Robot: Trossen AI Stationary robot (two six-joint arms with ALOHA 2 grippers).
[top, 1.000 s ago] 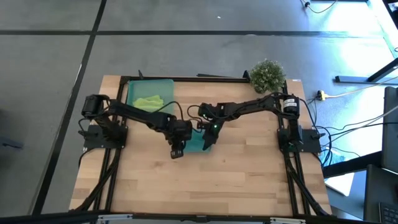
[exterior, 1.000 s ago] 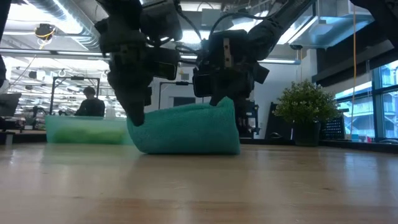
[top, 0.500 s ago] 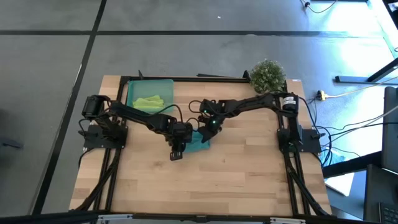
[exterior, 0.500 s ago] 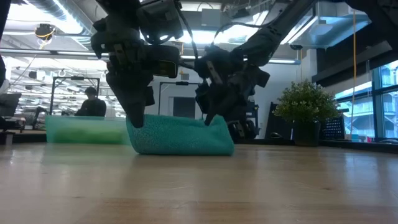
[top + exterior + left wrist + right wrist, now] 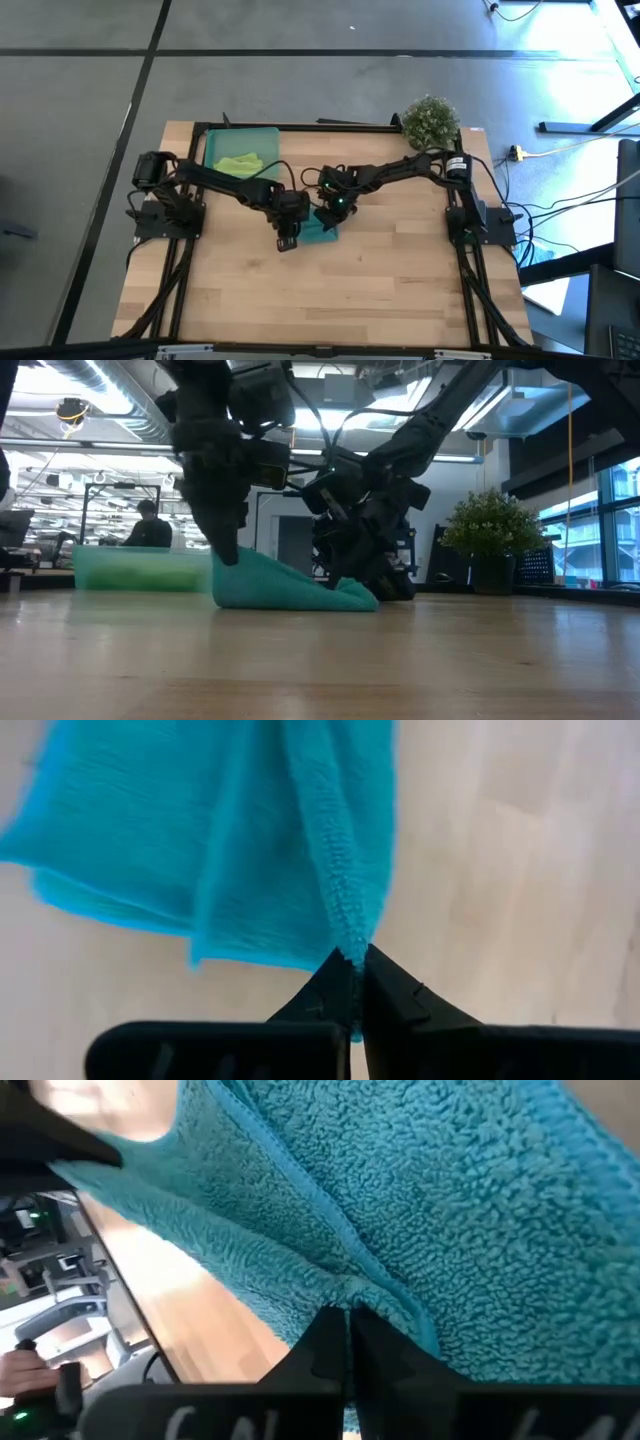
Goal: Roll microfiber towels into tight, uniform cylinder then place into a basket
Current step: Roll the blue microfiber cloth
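White printed letters, partly cut off, on the gripper in the right wrist view.

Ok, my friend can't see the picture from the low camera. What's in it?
Two dark robot arms pinch a teal towel on a wooden table: the left gripper holds one end up, the right gripper holds the other low. Behind sit a green basket and a potted plant.

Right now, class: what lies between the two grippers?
The teal towel spans the gap between left gripper and right gripper, each shut on an edge; the low view shows it.
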